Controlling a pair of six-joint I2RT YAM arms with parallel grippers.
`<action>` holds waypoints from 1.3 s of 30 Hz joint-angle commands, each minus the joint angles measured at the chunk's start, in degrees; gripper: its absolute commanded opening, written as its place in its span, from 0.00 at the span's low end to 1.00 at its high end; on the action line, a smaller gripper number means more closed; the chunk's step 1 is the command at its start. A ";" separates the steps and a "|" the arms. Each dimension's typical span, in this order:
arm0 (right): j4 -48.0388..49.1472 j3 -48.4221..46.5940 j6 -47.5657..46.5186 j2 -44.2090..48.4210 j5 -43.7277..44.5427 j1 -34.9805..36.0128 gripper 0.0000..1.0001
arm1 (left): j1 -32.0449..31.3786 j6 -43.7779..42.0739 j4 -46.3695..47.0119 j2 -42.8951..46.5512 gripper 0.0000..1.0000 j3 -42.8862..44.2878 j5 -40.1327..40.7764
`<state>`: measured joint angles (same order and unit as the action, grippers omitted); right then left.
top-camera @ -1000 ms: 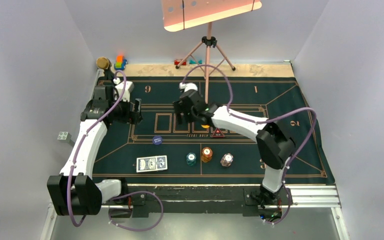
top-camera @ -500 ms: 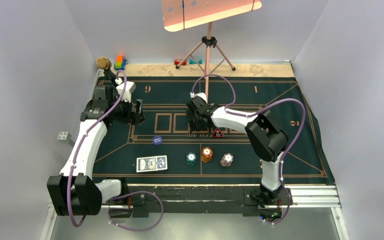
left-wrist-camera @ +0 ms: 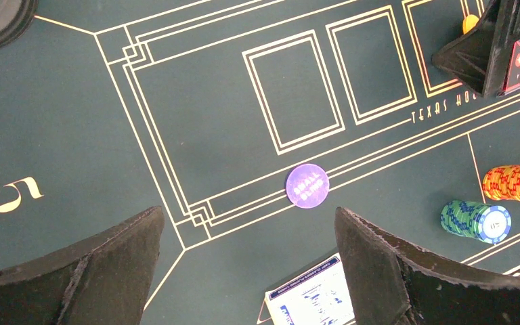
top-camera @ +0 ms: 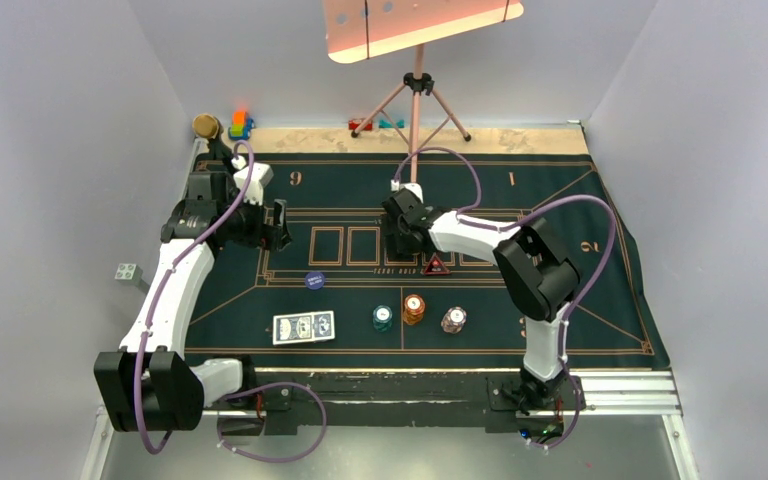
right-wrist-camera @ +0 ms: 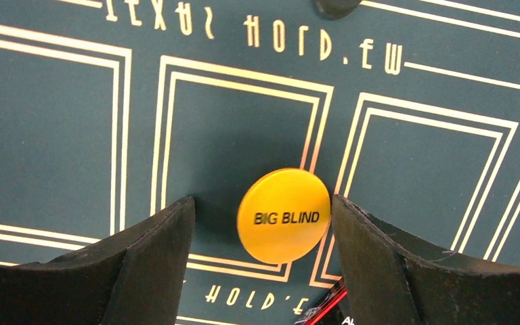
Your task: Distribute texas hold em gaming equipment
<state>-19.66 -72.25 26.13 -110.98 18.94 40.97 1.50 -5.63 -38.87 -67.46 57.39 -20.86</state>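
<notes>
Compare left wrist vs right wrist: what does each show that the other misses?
Left wrist only: the small blind disc, teal chip stack, orange chip stack, and a corner of the cards.
Right wrist only: the BIG BLIND print on the yellow disc, which lies between the open jaws of the right gripper.
Both: that disc, only a sliver in the left wrist view, and the mat with its gold card boxes.

Left gripper (left-wrist-camera: 247, 233): fingers wide apart above the green mat (left-wrist-camera: 74, 122), nothing between them. A purple small-blind disc (left-wrist-camera: 307, 186) lies flat on the mat's printed double line. Playing cards (left-wrist-camera: 311, 298) lie beside the right-hand finger. The teal chip stack (left-wrist-camera: 475, 221) stands just beside the orange chip stack (left-wrist-camera: 516, 183).
</notes>
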 commanded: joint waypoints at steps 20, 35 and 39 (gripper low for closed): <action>-2.80 6.35 0.53 4.43 2.85 -6.10 0.77 | 0.44 -1.58 -0.02 1.38 1.00 0.19 -0.95; -0.25 8.88 -0.95 7.47 -1.29 -2.78 0.82 | 0.44 -1.51 0.15 1.78 1.00 0.30 -0.39; -1.48 9.31 -0.02 7.87 -1.08 -2.77 0.77 | 0.44 -1.56 0.12 1.79 1.00 0.40 -0.35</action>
<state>-18.48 -64.20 26.33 -104.66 18.48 37.78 1.50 -6.63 -39.00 -67.05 57.39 -20.82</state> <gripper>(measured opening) 0.798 0.995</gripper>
